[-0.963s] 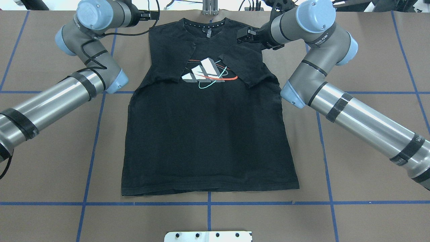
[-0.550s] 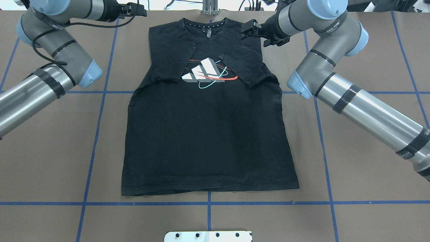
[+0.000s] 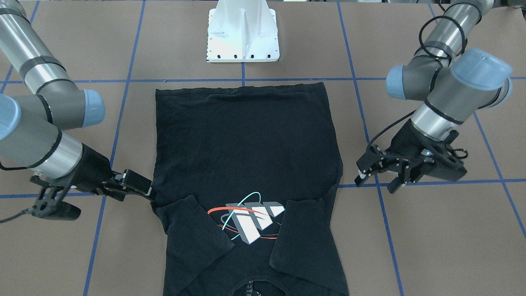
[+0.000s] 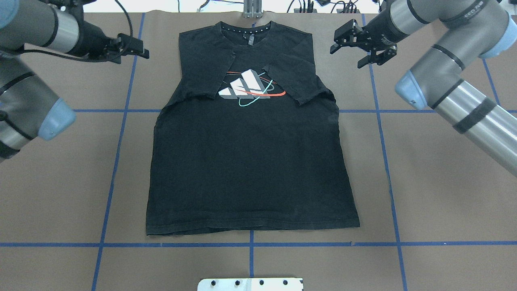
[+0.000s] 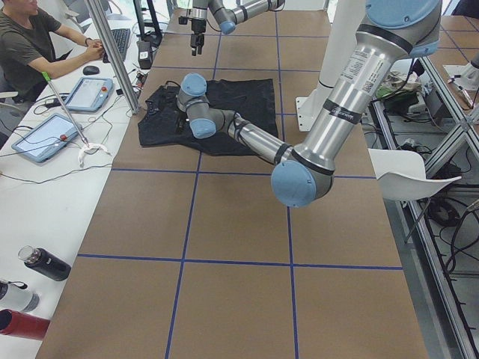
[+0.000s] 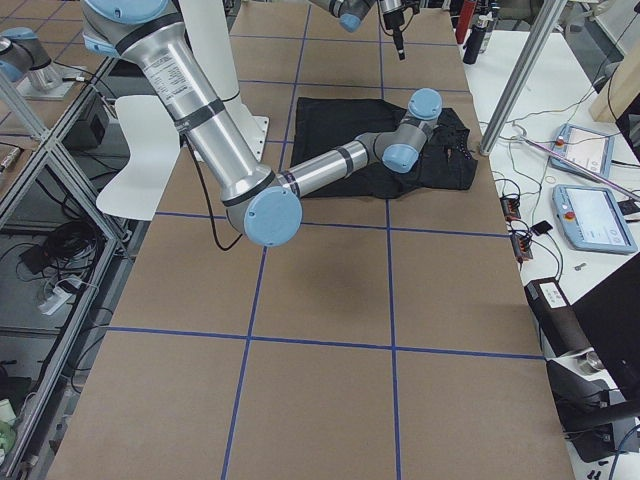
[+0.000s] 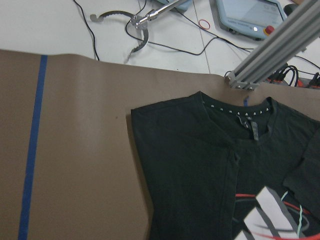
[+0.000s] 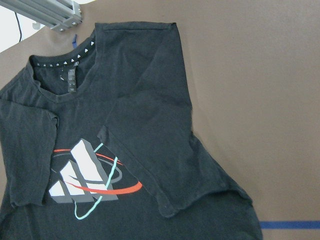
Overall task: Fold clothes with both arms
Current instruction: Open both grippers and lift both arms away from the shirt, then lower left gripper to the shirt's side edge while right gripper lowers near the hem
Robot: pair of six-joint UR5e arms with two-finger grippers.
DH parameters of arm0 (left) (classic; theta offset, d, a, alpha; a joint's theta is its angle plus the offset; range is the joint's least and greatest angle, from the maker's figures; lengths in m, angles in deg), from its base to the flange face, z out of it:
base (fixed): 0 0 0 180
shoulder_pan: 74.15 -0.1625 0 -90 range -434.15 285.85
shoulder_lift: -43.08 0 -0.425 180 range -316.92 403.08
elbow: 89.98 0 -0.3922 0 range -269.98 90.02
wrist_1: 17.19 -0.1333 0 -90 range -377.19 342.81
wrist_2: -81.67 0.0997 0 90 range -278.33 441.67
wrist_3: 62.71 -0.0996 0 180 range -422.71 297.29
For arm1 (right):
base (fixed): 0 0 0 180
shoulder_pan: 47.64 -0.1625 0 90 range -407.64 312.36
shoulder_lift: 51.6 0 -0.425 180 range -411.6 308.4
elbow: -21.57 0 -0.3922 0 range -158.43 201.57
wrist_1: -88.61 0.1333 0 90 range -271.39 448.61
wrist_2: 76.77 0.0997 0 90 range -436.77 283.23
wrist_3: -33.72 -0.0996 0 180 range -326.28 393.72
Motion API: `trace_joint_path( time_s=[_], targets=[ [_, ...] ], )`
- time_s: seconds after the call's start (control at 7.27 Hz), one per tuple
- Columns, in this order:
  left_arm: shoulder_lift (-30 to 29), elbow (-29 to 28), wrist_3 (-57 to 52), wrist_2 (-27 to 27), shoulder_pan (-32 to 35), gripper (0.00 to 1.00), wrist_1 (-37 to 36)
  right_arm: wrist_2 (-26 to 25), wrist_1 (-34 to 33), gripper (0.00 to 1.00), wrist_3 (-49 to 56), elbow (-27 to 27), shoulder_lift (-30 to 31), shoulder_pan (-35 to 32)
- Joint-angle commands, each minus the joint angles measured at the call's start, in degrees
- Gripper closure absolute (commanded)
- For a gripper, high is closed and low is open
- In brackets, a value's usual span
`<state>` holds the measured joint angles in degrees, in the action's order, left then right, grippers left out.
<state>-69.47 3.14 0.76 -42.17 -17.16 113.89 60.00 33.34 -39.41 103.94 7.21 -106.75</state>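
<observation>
The black T-shirt (image 4: 250, 161) lies flat on the brown table, logo up and collar at the far edge. Both short sleeves are folded inward over the chest beside the logo (image 4: 250, 87). It also fills the centre of the front view as the T-shirt (image 3: 246, 139). My left gripper (image 4: 143, 48) hovers open off the shirt's left shoulder, holding nothing; the front view has this left gripper (image 3: 358, 174) on its right side. My right gripper (image 4: 333, 45) hangs open just beyond the right shoulder, apart from the cloth. Each wrist view looks down on the T-shirt (image 7: 200, 165) (image 8: 150, 125) without showing fingers.
Blue tape lines grid the table. The white base pedestal (image 3: 242, 37) stands at the near edge behind the hem. An aluminium post (image 4: 252, 9) rises at the far edge by the collar. A person (image 5: 30, 45) sits at a desk with tablets (image 5: 90, 93) beyond the far edge.
Both arms have swung outward. The right gripper moved from over the shirt's right shoulder to the bare table beside it. The left gripper drew further left. The shirt has not moved.
</observation>
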Motion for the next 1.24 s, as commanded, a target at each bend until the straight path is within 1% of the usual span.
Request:
trace_joint_path(
  time_s=[0.0, 0.14, 0.28, 0.41, 0.55, 0.69, 0.83, 1.1],
  targets=[
    [8.5, 9.7, 6.4, -4.0, -0.5, 0.0, -0.6, 1.4, -3.0, 0.0, -0.1, 9.8, 8.9, 1.0],
    [8.8, 9.8, 9.9, -5.2, -1.0, 0.0, -0.6, 0.1, -3.0, 0.0, -0.3, 12.7, 12.5, 3.5],
    [10.9, 11.5, 13.0, -4.1, -3.7, 0.0, 0.4, -3.3, -2.6, 0.0, -1.0, 17.6, 18.0, 7.7],
    [13.8, 13.7, 13.8, -1.0, -7.7, 0.0, 0.4, -4.4, -2.6, 0.0, -2.9, 21.0, 21.0, 11.9],
    [14.3, 15.2, 16.6, 1.3, -11.6, 0.0, 0.4, -5.3, -2.5, 0.0, -8.6, 23.8, 22.6, 15.5],
    [14.3, 16.7, 18.6, 4.8, -15.3, 0.0, 0.3, -7.2, -2.5, 0.0, -11.0, 25.1, 23.8, 19.4],
    [14.3, 17.3, 18.7, 5.9, -16.8, 0.0, 0.2, -7.8, -2.5, 0.0, -11.2, 25.1, 24.9, 22.5],
    [14.3, 19.0, 18.7, 5.8, -18.3, 0.0, -0.2, -9.1, -2.3, 0.0, -11.1, 25.9, 26.6, 26.4]
  ],
)
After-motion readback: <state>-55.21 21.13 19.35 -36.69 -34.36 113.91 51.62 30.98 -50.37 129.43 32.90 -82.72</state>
